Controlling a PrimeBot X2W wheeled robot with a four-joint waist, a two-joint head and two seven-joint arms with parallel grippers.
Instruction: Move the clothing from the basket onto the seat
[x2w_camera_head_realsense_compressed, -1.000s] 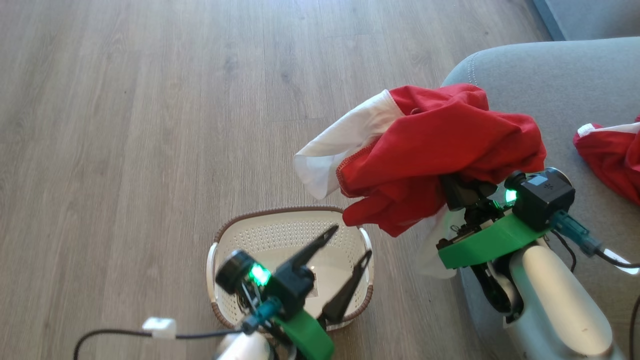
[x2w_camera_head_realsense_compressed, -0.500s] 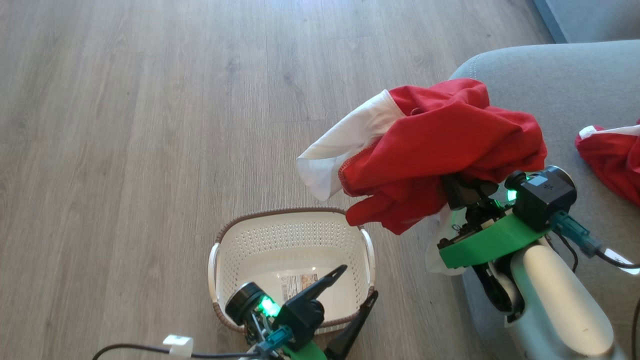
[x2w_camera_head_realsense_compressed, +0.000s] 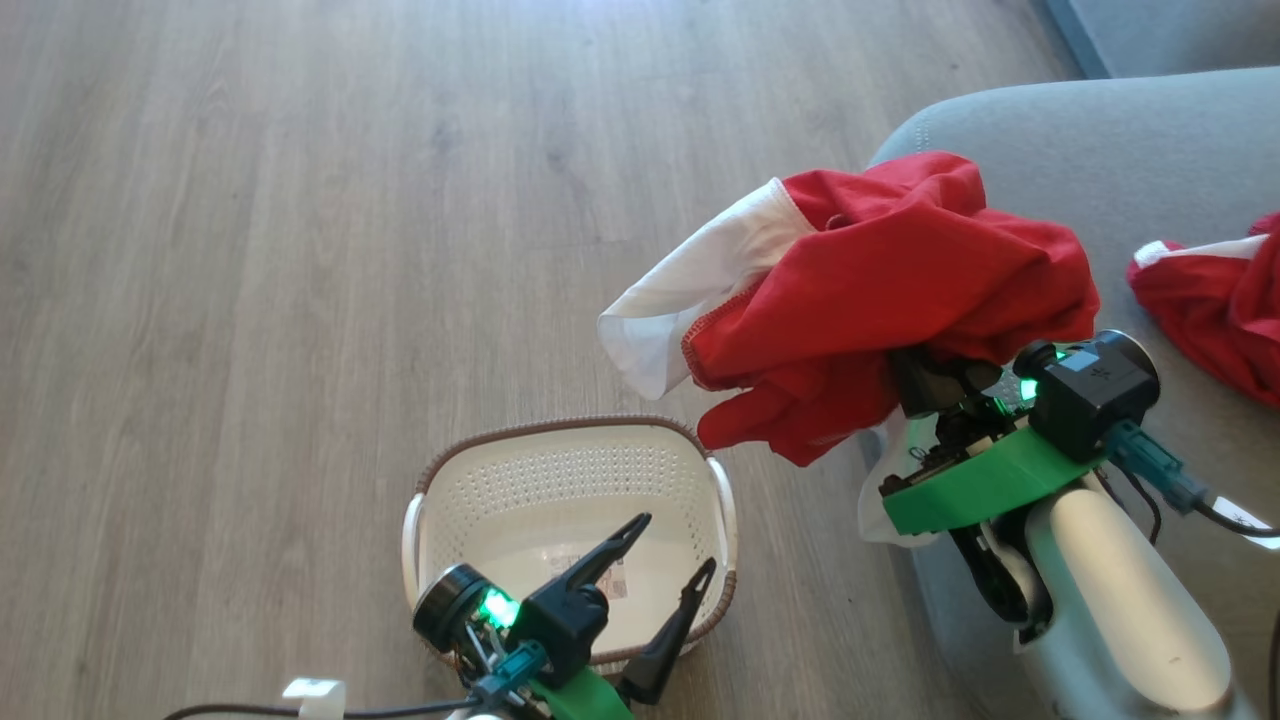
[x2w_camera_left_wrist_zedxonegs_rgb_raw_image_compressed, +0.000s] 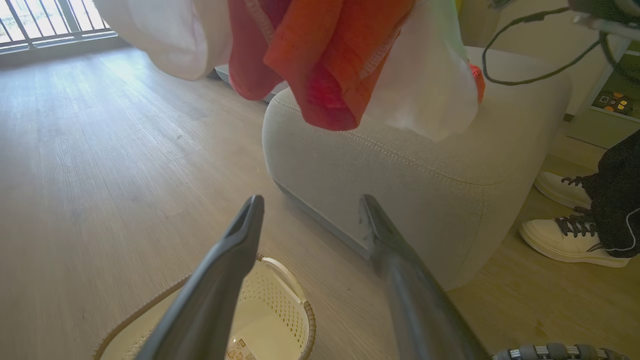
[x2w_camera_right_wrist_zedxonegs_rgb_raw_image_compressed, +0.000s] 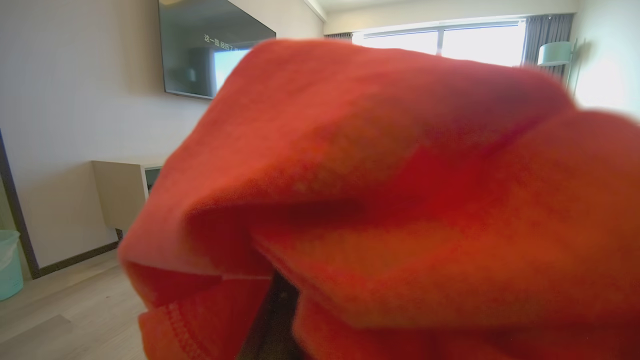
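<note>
Right tool (x2w_camera_head_realsense_compressed: 925, 385): its fingers are buried in a bunch of red cloth (x2w_camera_head_realsense_compressed: 900, 300), so it looks clamped on it, held high so the cloth hangs free of the floor
Cloth: red with a white part hanging at 9 o'clock; it sits over the seat's far left corner, part over the seat and part over the floor
Seat (x2w_camera_head_realsense_compressed: 1100, 150): big and grey, at 2 o'clock from the basket; this is where the clothes must go
Other cloth (x2w_camera_head_realsense_compressed: 1205, 310): one more red piece already lies on the seat, at 3 o'clock from the held one
Basket (x2w_camera_head_realsense_compressed: 560, 480): on the wood floor (x2w_camera_head_realsense_compressed: 300, 250), with no clothes in the part I can see; only a sticker shows inside
Left tool (x2w_camera_head_realsense_compressed: 665, 560): fingers apart, holding nothing, hanging over the basket's near edge
Next, I think: carry the cloth farther over the seat so it does not slide off the edge, then let go
Shoes (x2w_camera_left_wrist_zedxonegs_rgb_raw_image_compressed: 570, 235): a person stands near the seat
</note>
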